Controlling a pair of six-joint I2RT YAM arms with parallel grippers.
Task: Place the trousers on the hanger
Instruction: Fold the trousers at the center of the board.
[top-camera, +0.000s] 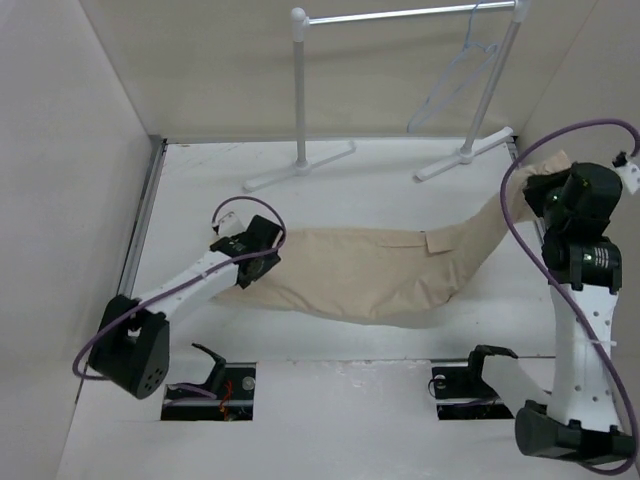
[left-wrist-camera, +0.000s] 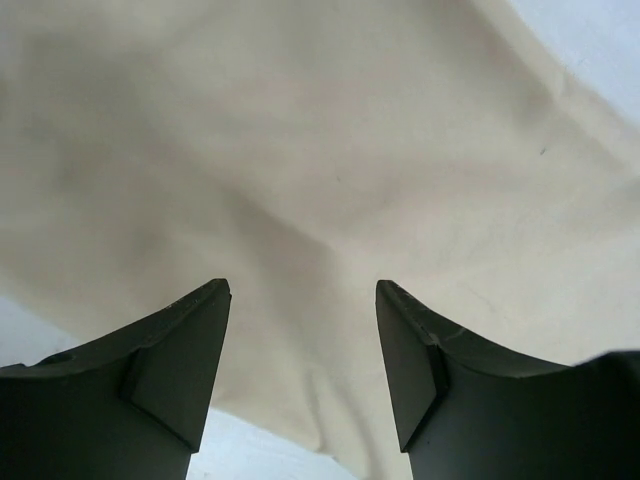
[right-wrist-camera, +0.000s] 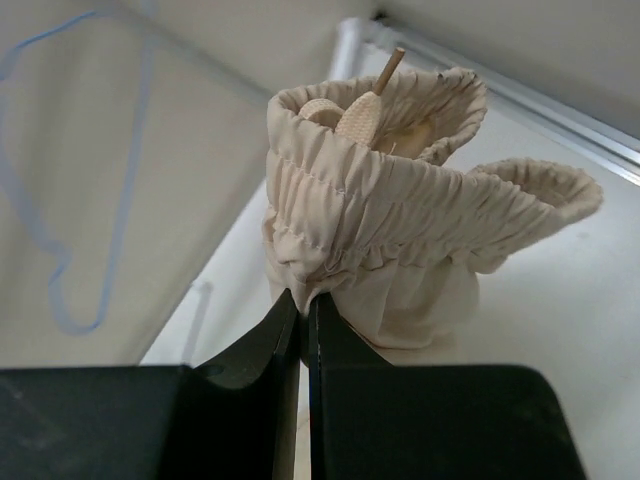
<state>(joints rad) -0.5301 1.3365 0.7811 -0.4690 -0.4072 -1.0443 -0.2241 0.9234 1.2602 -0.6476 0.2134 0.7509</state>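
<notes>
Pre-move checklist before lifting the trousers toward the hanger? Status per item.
1. Right claw shut on the trousers waistband: ok, it pinches the elastic edge.
2. How much cloth that pinch holds: cannot tell.
3. Left claw gripping the other end of the trousers: not ok, jaws apart above the cloth, nothing pinched.
4. Hanger in place on the rail: ok, hooked at back right.
5. Trousers off the table: not ok, most of the cloth lies on it.
</notes>
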